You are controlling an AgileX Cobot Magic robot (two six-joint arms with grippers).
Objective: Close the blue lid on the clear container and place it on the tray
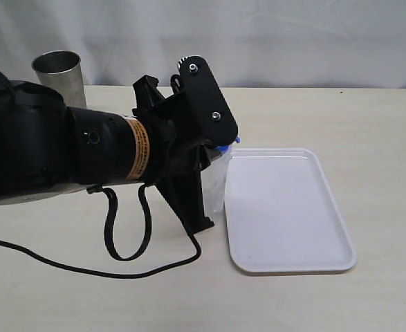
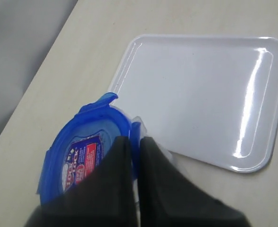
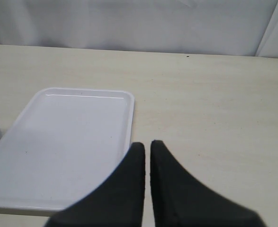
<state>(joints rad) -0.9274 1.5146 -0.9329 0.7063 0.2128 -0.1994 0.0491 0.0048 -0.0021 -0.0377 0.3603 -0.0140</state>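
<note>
My left end effector (image 2: 135, 140), fingers together, sits at frame centre in the exterior view, tips at the blue lid's (image 2: 82, 144) edge; the tray (image 1: 292, 207) lies just right.

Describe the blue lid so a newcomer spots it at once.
Find the white tray on the table. Beside it stands the clear container, with the blue lid on top. Nothing else is blue, and its centre bears a red-and-white label.

A tapered steel cup (image 1: 59, 72) stands upright on the pale table (image 1: 313, 111), well behind my left claw (image 2: 134, 140). A white curtain (image 1: 272, 34) hangs beyond the table's far edge.
</note>
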